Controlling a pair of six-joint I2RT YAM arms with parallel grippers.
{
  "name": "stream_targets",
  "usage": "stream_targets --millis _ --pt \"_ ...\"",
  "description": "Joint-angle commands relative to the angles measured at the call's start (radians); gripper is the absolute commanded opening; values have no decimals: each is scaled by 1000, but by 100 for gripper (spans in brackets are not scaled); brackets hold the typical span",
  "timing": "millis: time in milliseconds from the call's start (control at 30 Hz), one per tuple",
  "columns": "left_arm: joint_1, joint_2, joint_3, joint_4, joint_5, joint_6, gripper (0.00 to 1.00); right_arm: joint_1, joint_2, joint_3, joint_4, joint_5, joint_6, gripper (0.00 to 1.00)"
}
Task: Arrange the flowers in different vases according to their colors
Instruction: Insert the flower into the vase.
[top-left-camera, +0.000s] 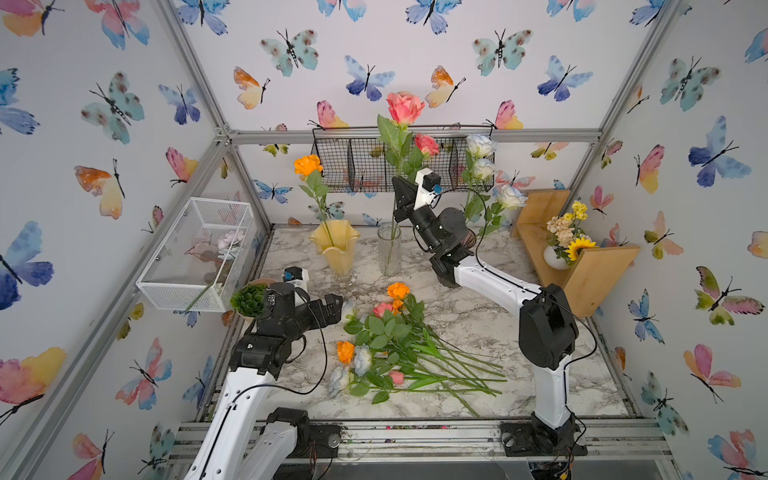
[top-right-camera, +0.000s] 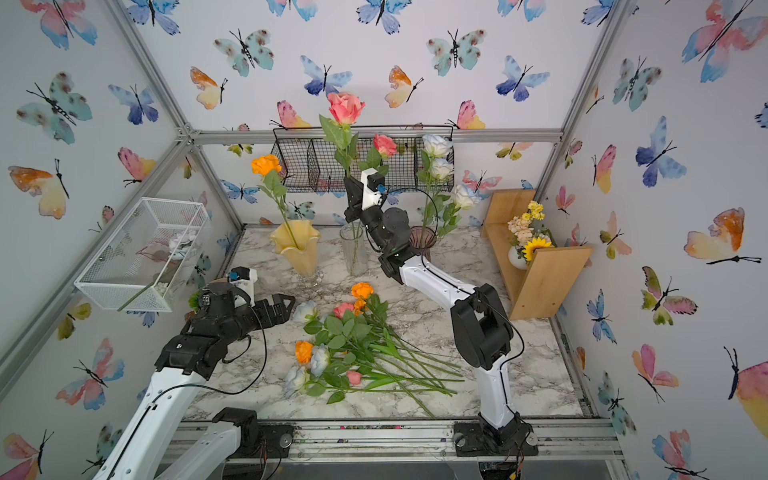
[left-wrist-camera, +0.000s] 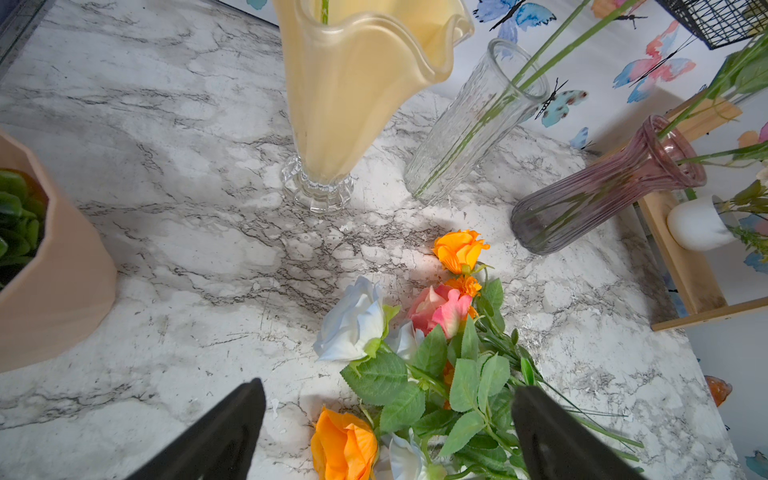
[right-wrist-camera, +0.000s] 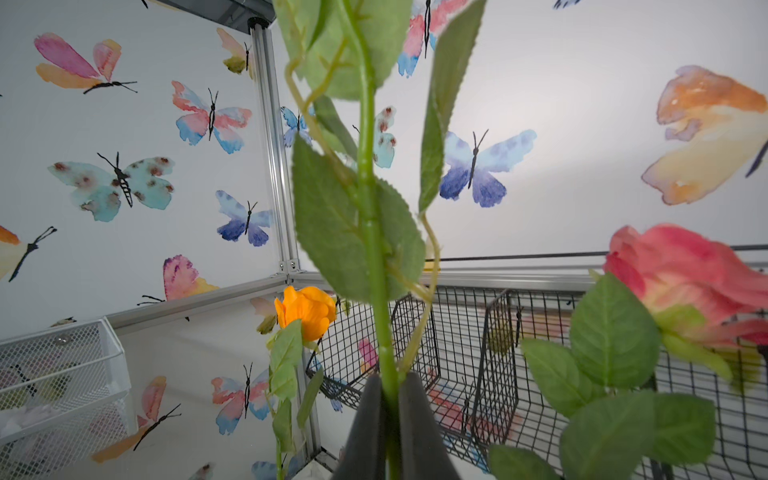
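We see three vases along the back edge of the surface (top-left-camera: 478, 316). The yellow vase (top-left-camera: 334, 249), nearest the back left corner, holds one orange rose (top-left-camera: 308, 165). The clear vase (top-left-camera: 389, 249) beside it holds two pink stems, a tall rose (top-left-camera: 404, 107) and a short rose (top-left-camera: 427, 144). The right gripper (right-wrist-camera: 390, 384) is clenched on the tall rose's stem above the clear vase. The purple vase (top-right-camera: 424, 239), next toward the right edge, holds three white roses (top-right-camera: 440, 168).

A loose pile (top-left-camera: 399, 349) lies from mid-surface to the front edge. In it we count three orange blooms, two pink and three white. The left gripper (left-wrist-camera: 388, 390) hangs over the pile's end nearer the left edge, fingers spread, grasping nothing.

A white basket (top-left-camera: 174, 291) on the left wall holds one pale flower (top-left-camera: 230, 241). At the left edge a tan pot (left-wrist-camera: 54, 291) holds a succulent (top-left-camera: 249, 299). On the shelf (top-left-camera: 598, 274) a white pot (top-left-camera: 555, 257) holds a bouquet (top-left-camera: 567, 232).
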Motion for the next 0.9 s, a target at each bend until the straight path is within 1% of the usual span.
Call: stream_targets --millis 0,67,100,133,267,300,333,433,633,733,833,867 --pt "-2 -12 -8 7 24 1 99 0 8 -27 68 32 38 2" --pt "-2 -13 -8 7 25 2 99 0 18 -25 41 32 43 3" --pt "-3 -15 -8 7 23 1 99 0 21 -21 21 32 42 8" --pt "-2 -17 -8 7 22 1 99 0 22 -21 4 33 42 15" --pt "-2 -25 -10 9 18 -1 99 -1 -2 -46 -31 65 42 55" --pt "-2 -26 -10 8 17 -1 99 0 -12 -54 -35 72 41 61" --pt "-2 -27 -10 8 17 -1 99 0 -25 -65 -41 77 40 65" --pt "-2 -31 -9 9 17 -1 99 0 -75 -98 -50 92 39 70" --pt "-2 -41 -10 8 15 -1 99 0 -207 -183 -84 109 39 71" --pt "-2 -47 -11 8 13 -1 99 0 -271 -201 -155 119 38 73" --pt "-2 -49 -11 8 13 -1 99 0 -306 -192 -239 136 17 79" --pt "-2 -50 -11 8 14 -1 99 0 -311 -178 -282 135 -2 79"
